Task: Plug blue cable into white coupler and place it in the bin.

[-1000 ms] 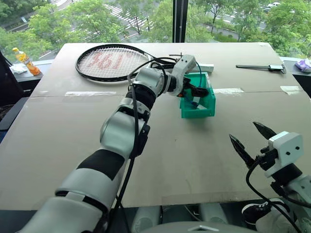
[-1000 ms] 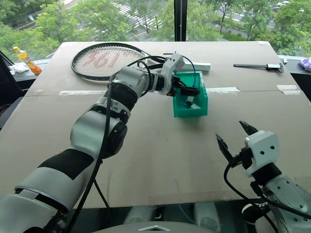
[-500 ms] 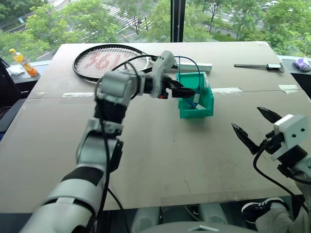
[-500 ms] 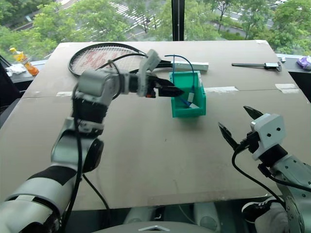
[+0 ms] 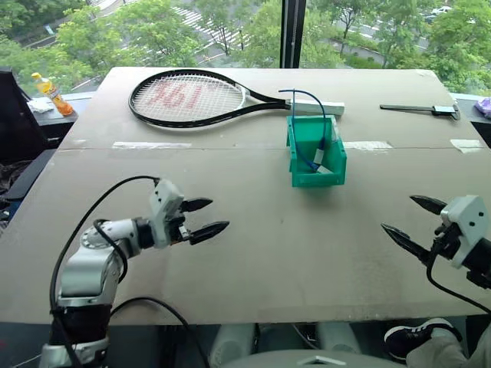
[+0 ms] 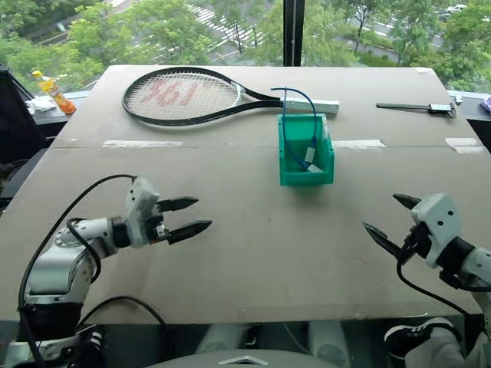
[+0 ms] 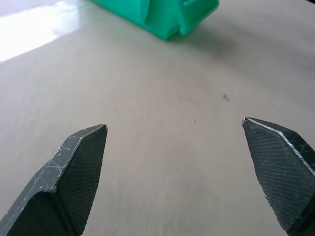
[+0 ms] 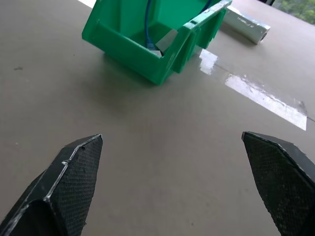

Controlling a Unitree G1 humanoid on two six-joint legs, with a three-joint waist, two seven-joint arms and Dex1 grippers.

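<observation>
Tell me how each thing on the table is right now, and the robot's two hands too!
blue cable: in the bin, arching up above its rim.
white coupler: inside the bin, on the cable's end.
bin: upright on the table.
racket: lying flat.
left gripper: jaws open, holding nothing.
right gripper: jaws open, holding nothing.
bottle: standing upright, off the table.

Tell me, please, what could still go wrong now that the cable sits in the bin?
The cable arcs up above the bin rim, so it might spring out or tip the light bin. The coupler leans against the inside wall, and whether the plug is fully seated cannot be told. Both the left gripper and right gripper are open and well away.
</observation>
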